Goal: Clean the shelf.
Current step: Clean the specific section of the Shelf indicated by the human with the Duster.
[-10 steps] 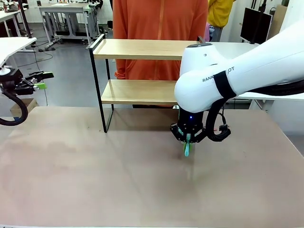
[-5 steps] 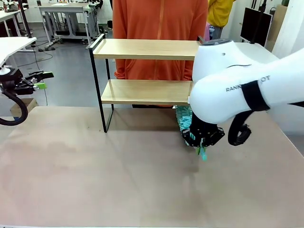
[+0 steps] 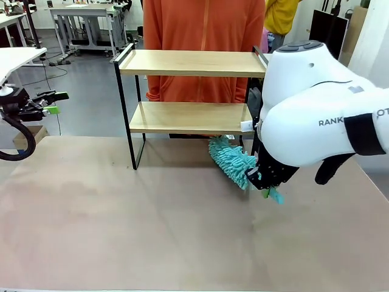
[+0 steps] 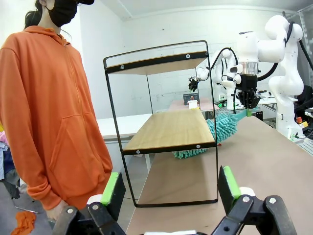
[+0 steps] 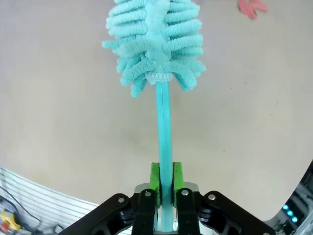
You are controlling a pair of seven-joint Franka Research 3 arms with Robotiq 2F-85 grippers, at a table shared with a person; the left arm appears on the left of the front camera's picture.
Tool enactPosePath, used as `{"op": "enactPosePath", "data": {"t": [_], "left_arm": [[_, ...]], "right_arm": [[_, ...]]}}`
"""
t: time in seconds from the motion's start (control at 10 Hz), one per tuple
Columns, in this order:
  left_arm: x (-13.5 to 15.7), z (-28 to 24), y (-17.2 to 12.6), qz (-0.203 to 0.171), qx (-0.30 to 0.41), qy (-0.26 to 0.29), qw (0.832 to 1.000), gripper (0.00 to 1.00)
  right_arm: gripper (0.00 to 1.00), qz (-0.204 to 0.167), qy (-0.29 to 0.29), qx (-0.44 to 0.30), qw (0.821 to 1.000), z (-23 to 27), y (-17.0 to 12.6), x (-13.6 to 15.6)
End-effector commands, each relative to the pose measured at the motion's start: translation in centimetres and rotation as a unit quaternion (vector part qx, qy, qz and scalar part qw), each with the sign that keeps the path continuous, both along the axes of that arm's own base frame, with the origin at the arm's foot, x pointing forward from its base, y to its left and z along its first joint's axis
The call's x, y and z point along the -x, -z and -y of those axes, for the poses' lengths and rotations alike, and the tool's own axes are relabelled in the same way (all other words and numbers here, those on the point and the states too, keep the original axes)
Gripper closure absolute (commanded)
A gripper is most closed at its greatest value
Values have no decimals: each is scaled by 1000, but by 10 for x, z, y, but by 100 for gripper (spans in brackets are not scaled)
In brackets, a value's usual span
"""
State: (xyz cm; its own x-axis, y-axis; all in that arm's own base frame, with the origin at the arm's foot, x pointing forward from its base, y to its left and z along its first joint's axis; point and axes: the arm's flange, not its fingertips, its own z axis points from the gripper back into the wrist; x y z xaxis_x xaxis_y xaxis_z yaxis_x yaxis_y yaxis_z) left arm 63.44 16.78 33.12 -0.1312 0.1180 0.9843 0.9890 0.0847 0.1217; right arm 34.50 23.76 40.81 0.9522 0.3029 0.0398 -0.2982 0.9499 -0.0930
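In the front view the shelf [image 3: 188, 91] stands at upper centre, judged light and rigid, while the duster [image 3: 233, 160], soft and light, lies at centre right under its lower board, clamped by the right gripper [image 3: 267, 185]. In the left wrist view the left gripper [image 4: 171, 188] is seen spread wide and empty at the bottom, with a person [image 4: 49, 112] at left beside the shelf. In the right wrist view the duster's thin stiff handle [image 5: 165, 132], judged the proper hold, is pinched between the pads [image 5: 154, 182] at bottom centre.

Lab room, grey floor and white walls

Beyond the wide beige-topped table [image 3: 121, 231], white metal-legged workbenches [image 3: 85, 15] stand on the grey floor [image 3: 91, 97]; a dark panel [image 3: 327, 30], possibly a monitor, stands farther right.
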Motion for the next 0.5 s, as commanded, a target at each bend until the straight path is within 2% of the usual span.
{"op": "enactPosePath", "data": {"t": [0.0, 0.2, 0.4], "left_arm": [[2, 1, -3, 7, -2, -1, 1000, 0], [2, 1, -3, 7, -2, -1, 1000, 0], [2, 1, -3, 7, -2, -1, 1000, 0]], "right_arm": [[87, -15, -87, -1, 996, 11, -3, 7], [87, 5, -168, 20, 986, 10, -3, 16], [87, -5, -231, 27, 973, 19, -11, 27]]}}
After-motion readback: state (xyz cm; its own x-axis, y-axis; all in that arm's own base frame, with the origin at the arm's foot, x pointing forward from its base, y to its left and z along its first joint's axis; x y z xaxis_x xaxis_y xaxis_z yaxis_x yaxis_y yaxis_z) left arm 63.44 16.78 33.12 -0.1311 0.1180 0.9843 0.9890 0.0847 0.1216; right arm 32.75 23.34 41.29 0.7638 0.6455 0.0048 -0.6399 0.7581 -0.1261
